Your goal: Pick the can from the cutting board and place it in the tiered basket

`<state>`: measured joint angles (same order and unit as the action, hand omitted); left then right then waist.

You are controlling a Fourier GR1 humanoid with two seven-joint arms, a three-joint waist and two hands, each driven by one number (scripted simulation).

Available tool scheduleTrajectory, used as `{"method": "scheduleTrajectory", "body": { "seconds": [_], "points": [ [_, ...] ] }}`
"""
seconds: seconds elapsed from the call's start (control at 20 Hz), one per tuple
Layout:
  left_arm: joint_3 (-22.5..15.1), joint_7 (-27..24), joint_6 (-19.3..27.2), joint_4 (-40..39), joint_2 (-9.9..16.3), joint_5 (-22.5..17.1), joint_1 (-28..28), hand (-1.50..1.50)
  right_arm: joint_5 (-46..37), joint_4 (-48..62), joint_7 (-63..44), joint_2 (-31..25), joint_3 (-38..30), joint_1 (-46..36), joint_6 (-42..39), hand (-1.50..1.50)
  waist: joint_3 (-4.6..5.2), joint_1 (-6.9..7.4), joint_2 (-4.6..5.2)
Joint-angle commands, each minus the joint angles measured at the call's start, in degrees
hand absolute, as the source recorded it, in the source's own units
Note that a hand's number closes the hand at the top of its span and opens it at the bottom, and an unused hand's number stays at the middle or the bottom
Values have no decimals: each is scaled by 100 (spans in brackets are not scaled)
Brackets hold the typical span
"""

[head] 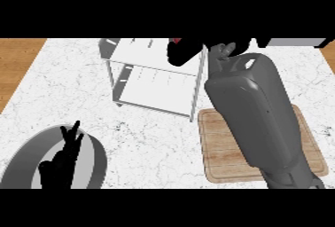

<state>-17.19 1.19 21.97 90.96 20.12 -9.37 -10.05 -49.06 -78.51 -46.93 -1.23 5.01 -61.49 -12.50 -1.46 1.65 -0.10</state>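
My right forearm reaches from the lower right across the wooden cutting board (pixel 222 166) to the white wire tiered basket (pixel 156 82) at the back. My right hand (pixel 188 49) hovers over the basket's top tier at its right side, fingers curled. Only a small red sliver of the can (pixel 175 40) shows at the hand's upper left; the rest is hidden by the hand. No object shows on the visible part of the board. My left hand (pixel 64 153) rests at the lower left with its fingers straight and pointing up, holding nothing.
The white marble counter (pixel 72 97) ends at a wooden floor strip on the left and right. A dark grey object (pixel 294 42) sits at the back right edge. The right forearm covers much of the cutting board.
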Motion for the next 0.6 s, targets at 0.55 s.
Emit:
{"method": "scheduleTrajectory", "body": {
  "seconds": [0.55],
  "points": [
    [-46, 161, -85, -449, -161, 30, 323, 0, 680, 2509, 700, 122, -108, -369, 2027, 150, 150, 35, 76]
  ]
}}
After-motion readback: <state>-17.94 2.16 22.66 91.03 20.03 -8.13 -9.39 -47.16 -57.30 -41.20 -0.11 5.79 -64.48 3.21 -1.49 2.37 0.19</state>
